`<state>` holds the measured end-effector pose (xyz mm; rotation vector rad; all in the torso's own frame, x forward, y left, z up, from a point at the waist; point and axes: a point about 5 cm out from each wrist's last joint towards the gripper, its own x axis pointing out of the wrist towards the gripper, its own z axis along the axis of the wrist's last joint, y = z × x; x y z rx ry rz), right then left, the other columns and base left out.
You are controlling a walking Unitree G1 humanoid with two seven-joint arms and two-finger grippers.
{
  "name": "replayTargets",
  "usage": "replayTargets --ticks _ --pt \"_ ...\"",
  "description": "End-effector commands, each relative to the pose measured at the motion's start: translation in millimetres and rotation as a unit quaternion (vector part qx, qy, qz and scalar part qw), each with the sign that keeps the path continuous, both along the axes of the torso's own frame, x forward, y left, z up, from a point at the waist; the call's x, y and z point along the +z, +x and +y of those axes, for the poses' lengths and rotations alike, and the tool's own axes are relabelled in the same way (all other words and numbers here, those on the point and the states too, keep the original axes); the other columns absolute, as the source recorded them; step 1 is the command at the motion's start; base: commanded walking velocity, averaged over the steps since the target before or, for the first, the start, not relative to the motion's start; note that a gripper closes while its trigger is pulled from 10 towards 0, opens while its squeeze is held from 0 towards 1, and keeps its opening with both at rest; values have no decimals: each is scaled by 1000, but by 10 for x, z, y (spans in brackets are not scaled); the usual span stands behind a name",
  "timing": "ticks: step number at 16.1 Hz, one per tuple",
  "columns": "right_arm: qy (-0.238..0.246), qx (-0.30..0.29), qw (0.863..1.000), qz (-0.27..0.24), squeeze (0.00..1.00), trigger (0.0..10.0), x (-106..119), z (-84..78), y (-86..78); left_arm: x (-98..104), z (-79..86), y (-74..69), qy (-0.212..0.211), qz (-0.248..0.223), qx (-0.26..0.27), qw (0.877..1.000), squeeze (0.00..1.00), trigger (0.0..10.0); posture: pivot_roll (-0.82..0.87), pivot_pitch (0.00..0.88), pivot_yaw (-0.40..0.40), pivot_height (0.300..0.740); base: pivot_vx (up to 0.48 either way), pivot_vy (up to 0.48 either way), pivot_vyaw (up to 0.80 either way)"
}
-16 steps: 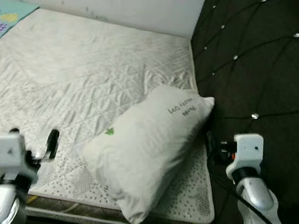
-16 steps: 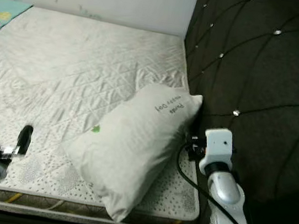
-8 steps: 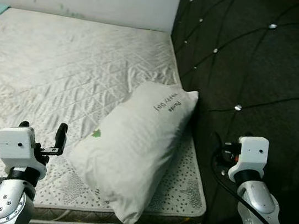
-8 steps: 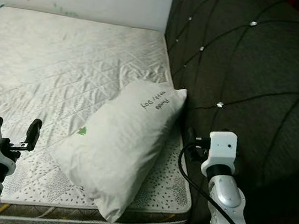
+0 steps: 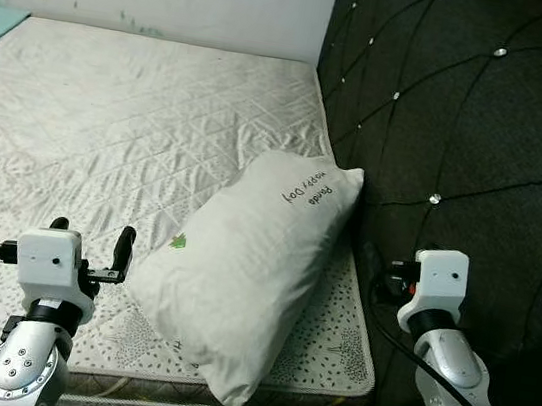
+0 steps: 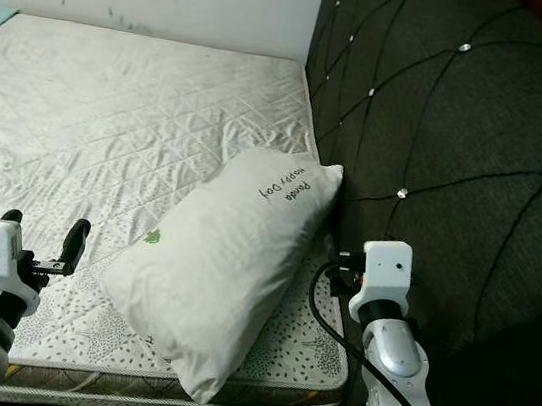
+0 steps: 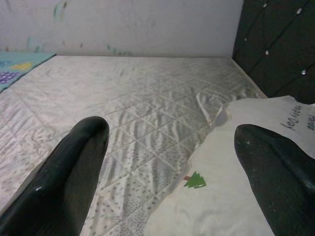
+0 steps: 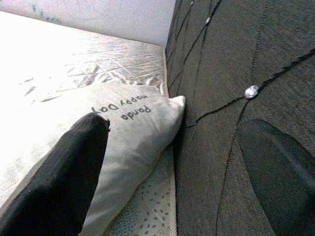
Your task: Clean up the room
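The near end of the single white rectangular fabric pillow (image 5: 254,279) is overhanging the front edge of the white quilted mattress (image 5: 110,130), and the pillow's underside is hidden. The printed black lettering on its far end is reading upside down from the head views, and both "Panda" and "Happy Day" in the right wrist view can be made out with confidence. One small green tree print (image 7: 196,180) is showing on the pillow's near side. The pillow is lying diagonally on the mattress's right portion, its far corner touching the dark tufted upholstered headboard (image 5: 464,119). Several shiny round studs are dotting the headboard; their full count cannot be told because the panel is cut off at the picture edges. A corner of one pale blue patterned play mat (image 7: 19,66) is showing at the far left, mostly cut off. Two grippers are in view. The left gripper (image 5: 92,243) is hovering over the mattress's front edge just beside the pillow, its two black fingers (image 7: 74,172) spread wide and grasping nothing. The right gripper (image 8: 172,172) is positioned between the pillow and the headboard, fingers likewise released and spread apart. Compared with half a second ago, the whole scene is sitting slightly further right in the head views, indicating camera movement; the pillow is keeping its place on the mattress.
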<state>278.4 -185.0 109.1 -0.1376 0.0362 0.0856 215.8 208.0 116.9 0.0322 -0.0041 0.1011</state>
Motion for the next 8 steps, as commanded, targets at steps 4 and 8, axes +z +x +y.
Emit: replayTargets --ticks 4,8 --pt "26 0 1000 7 0 10000 16 10 7 -4 -14 5 2 1 -9 1000 0 10000 31 80 -40 740 0 0 0" --pt "27 14 999 10 0 10000 9 70 9 3 -31 18 -1 1 -11 1000 0 10000 37 87 -43 740 0 0 0"
